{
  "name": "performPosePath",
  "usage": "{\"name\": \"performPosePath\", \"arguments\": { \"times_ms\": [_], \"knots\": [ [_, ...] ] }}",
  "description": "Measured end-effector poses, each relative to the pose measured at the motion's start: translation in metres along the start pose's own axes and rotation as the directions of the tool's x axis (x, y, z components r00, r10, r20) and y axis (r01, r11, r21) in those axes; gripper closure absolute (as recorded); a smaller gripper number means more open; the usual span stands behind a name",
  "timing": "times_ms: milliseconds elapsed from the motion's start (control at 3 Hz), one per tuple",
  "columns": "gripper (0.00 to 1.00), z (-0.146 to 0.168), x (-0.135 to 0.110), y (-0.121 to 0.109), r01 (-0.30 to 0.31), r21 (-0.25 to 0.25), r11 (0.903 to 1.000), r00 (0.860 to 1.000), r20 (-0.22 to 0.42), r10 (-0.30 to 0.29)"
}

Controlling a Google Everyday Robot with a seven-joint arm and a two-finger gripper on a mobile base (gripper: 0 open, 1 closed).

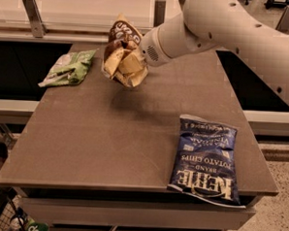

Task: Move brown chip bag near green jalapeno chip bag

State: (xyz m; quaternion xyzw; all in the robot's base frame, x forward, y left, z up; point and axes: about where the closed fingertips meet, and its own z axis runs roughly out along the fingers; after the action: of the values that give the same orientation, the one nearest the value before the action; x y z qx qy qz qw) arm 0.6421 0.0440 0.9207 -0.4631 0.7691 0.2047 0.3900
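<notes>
The brown chip bag [122, 53], crumpled tan with a dark brown top, hangs above the far part of the table, held up off the surface. My gripper [136, 58] is shut on the bag's right side at the end of the white arm, which reaches in from the upper right. The green jalapeno chip bag [69, 68] lies flat at the table's far left corner, a short gap left of the held bag.
A large dark blue Kettle bag [205, 159] lies at the table's near right, reaching its front edge. The brown table [104, 139] drops off on all sides but the far one. Railing posts [32, 14] stand behind the far edge.
</notes>
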Motion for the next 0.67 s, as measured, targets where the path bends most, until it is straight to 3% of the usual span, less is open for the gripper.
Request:
{"name": "performPosePath", "arguments": {
  "times_ms": [667],
  "knots": [
    [1.0,0.037,-0.024,-0.005,0.03,-0.046,0.9985,0.999,0.026,-0.028]
  ]
}}
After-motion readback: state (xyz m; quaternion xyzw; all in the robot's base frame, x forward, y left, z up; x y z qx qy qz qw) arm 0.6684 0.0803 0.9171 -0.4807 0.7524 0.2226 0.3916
